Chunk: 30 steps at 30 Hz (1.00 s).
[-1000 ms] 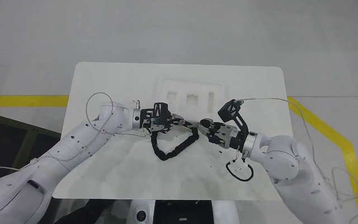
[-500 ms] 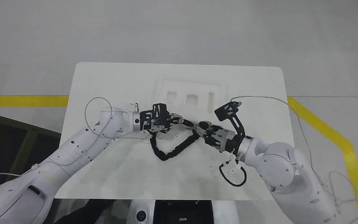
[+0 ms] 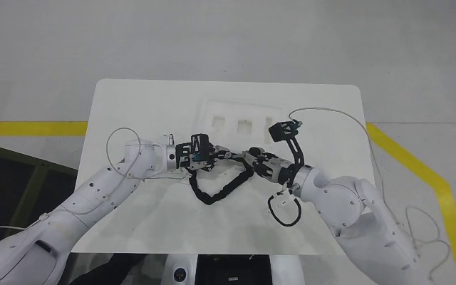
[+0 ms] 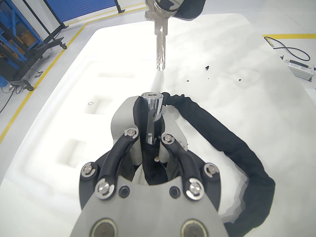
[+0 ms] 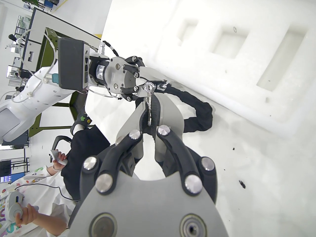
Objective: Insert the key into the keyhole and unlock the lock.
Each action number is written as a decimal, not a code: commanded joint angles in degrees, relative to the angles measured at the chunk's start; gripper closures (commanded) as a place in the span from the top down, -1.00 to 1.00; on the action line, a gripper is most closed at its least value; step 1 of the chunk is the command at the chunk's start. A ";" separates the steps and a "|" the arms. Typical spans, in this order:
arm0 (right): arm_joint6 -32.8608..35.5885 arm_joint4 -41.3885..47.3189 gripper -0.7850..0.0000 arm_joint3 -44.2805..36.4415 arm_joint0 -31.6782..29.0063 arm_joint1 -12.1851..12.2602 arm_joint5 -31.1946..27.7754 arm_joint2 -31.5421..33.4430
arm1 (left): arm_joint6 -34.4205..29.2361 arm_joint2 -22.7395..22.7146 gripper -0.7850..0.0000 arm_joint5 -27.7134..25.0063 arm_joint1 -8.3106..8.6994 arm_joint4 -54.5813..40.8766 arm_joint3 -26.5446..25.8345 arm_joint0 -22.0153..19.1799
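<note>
Right now the left tool (image 4: 149, 118) is clamping shut around the lock (image 4: 153, 103), a smooth chrome cylinder, and is turning its slotted keyhole (image 4: 152, 95) outward so the opening is facing the other arm. Opposite it, the right tool (image 5: 150, 110) is pinching the flat head of the key (image 4: 161, 50) between closed fingers, leaving the notched silver blade free and aimed at the slot. The tip is hanging near the lock's face and, by my judgement, is not yet inside. From above, the lock is being held over the middle of the tabletop (image 3: 142, 100), with the key pointing in from its 3 o'clock. A black fabric-sleeved cable (image 4: 222, 136) is trailing off the lock in a slack loop toward 6 o'clock. A white foam tray (image 5: 259, 20) with rectangular pockets is lying at 12 o'clock.
</note>
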 commanded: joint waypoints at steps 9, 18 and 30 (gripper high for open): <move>0.74 0.51 -1.00 1.97 3.18 -0.98 2.96 -2.84 | 0.00 0.00 -1.00 0.00 0.00 0.00 0.00 0.00; 0.28 0.30 -1.00 2.63 4.01 -1.49 4.08 -3.51 | 0.00 0.00 -1.00 0.00 0.00 0.00 0.00 0.00; 0.28 -0.17 -1.00 3.22 4.18 -1.89 4.94 -3.49 | 0.00 0.00 -1.00 0.00 0.00 0.00 0.00 0.00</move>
